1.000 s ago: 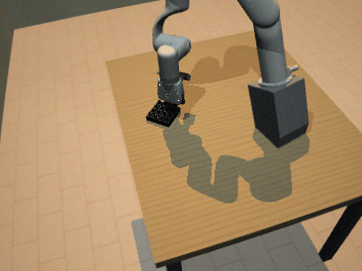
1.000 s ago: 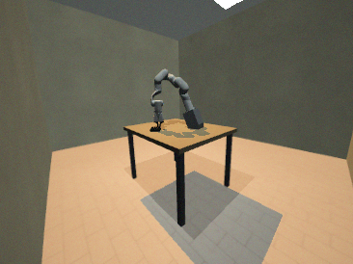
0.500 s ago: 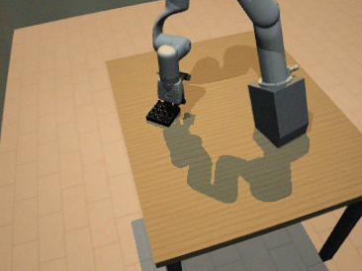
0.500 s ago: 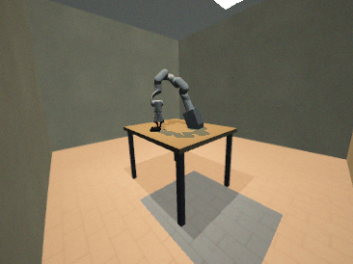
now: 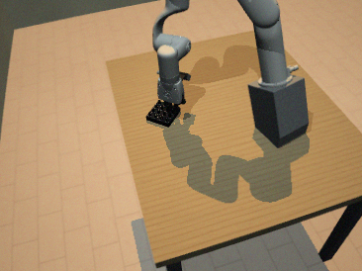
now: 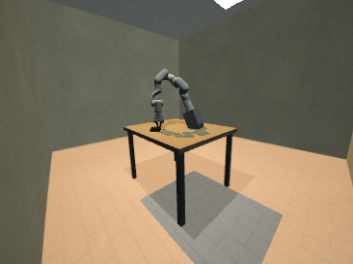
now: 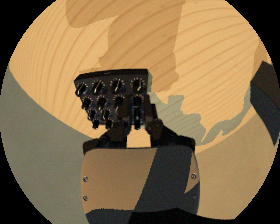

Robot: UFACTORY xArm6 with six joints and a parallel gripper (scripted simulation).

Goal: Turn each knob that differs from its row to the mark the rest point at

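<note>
The black knob box [image 5: 161,112] stands on the wooden table near its left edge; it also shows in the wrist view [image 7: 115,100] and, very small, in the exterior view [image 6: 155,128]. My gripper [image 5: 170,100] points straight down over the box's edge nearest the arm's base. In the wrist view the gripper [image 7: 136,131] has its two fingers slightly apart on either side of a knob in the right-hand column, behind the row nearest the camera. The fingers look loose around it, not pressing on it. The knob lines and printed names are too small to read.
The arm's grey base block [image 5: 279,109] stands on the right of the table. The table's left edge runs close beside the box. The arm's shadow lies across the table's middle.
</note>
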